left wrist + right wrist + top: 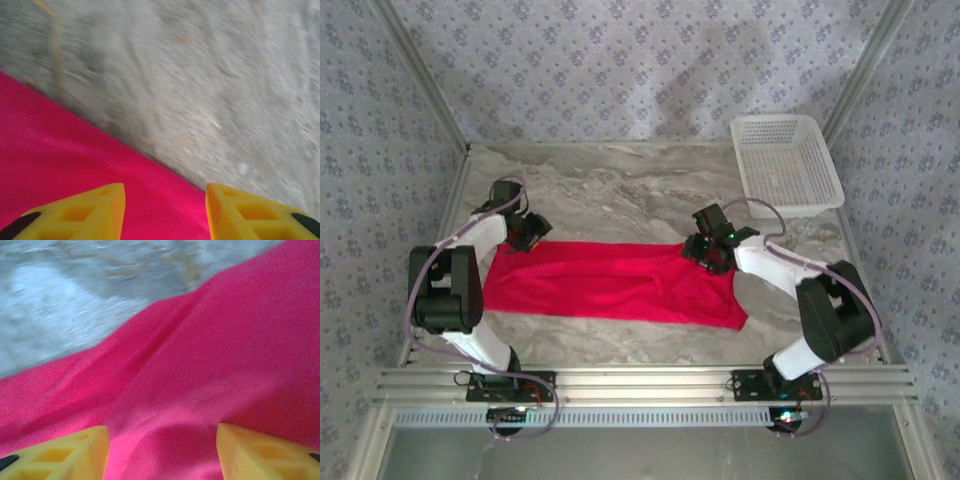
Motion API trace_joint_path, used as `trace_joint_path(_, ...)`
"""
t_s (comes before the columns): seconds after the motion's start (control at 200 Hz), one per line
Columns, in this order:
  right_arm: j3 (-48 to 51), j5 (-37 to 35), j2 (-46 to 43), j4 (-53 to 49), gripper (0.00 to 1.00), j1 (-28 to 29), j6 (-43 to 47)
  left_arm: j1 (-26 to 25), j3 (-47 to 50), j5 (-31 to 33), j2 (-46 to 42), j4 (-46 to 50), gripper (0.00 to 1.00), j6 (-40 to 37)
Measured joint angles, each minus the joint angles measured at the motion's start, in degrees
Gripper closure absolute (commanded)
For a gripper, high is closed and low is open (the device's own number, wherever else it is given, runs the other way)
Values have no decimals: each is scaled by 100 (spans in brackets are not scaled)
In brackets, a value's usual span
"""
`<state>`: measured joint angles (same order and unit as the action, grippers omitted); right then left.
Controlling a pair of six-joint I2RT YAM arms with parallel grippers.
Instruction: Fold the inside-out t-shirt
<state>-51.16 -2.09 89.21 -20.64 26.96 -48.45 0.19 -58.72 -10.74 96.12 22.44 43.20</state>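
Observation:
The inside-out t-shirt [610, 282] lies flat on the marble table as a long bright red band, running from the left arm to the right arm. My left gripper [528, 235] hovers over its far left corner. In the left wrist view the yellow fingers [90, 212] stand apart, with the shirt's red edge [60, 150] lying flat below them. My right gripper [705, 252] is over the shirt's far edge near its right end. Its yellow fingers [260, 455] are also spread, and softly wrinkled red cloth [200, 355] sits beneath and between them.
A white mesh basket [775, 118] stands at the far right corner of the table. Bare marble table top [620, 190] stretches behind the shirt. Patterned walls close in the back and sides, and a metal rail [640, 380] runs along the near edge.

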Motion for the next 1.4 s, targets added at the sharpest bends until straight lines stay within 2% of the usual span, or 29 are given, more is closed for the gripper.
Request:
trace_joint_path(0.17,33,0,461,-7,39,-411,-20,688,306,-26,227,-68,54,-2)
trace_joint_path(0.32,-4,107,426,-48,36,-538,37,846,334,-153,203,-129,55,-2)
trace_joint_path(0.37,-68,125,396,-175,32,-566,144,855,339,-170,175,-127,54,0)
trace_joint_path(0.425,-164,103,289,-391,20,-568,343,837,348,-149,98,-103,54,-2)
trace_joint_path(0.54,-345,-31,-170,-892,14,-535,719,704,350,7,-286,13,53,-26)
trace_joint_path(0.74,-208,-385,-640,-1537,13,-518,1023,354,208,114,-1080,245,52,-177)
trace_joint_path(0.954,155,-409,-243,-1502,16,-490,1062,358,175,114,-1169,404,52,-289)
trace_joint_path(1.144,-35,-413,411,-1333,31,-304,1084,393,177,111,-1169,483,52,-313)
trace_joint_path(1.219,-146,-404,540,-1346,45,-262,1132,409,184,114,-1174,490,52,-328)
trace_joint_path(1.354,-166,-417,590,-1263,75,-245,1174,448,225,114,-1224,518,52,-352)
trace_joint_path(1.399,-144,-444,579,-1239,81,-251,1165,459,229,111,-1224,544,52,-372)
